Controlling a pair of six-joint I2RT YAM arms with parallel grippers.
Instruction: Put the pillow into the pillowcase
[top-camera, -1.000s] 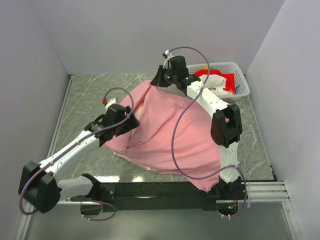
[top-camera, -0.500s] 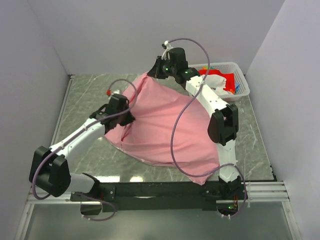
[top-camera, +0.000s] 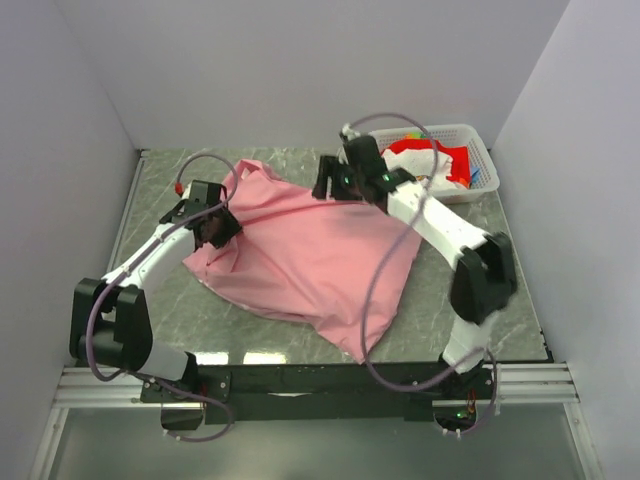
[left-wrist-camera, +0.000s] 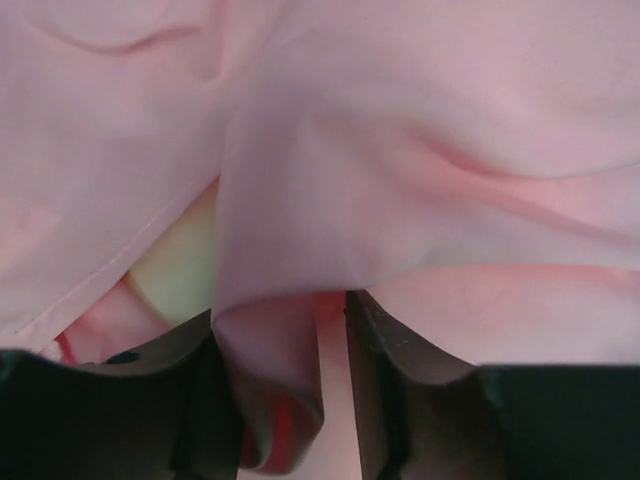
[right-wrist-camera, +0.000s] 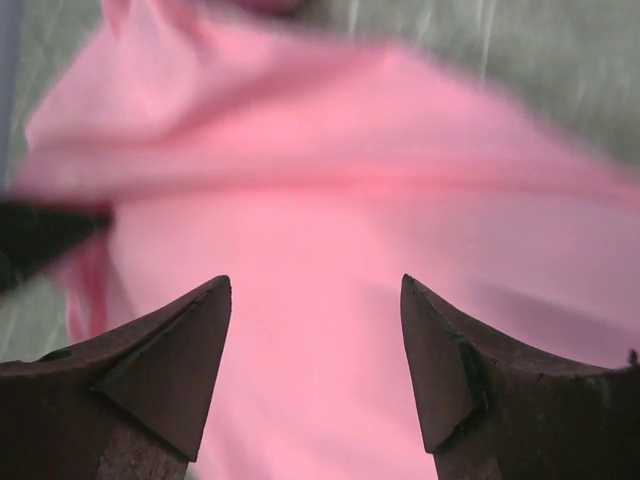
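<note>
Tabletop (top-camera: 500, 230): pillowcase (top-camera: 310, 250) between left fingers (left-wrist-camera: 395, 390)

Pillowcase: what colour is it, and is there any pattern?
The pillowcase is plain pink with no pattern. It shows best in the top external view.

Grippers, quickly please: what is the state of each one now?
Left gripper: open, fold of pillowcase loose between its jaws.
Right gripper: open, holding nothing.
</note>
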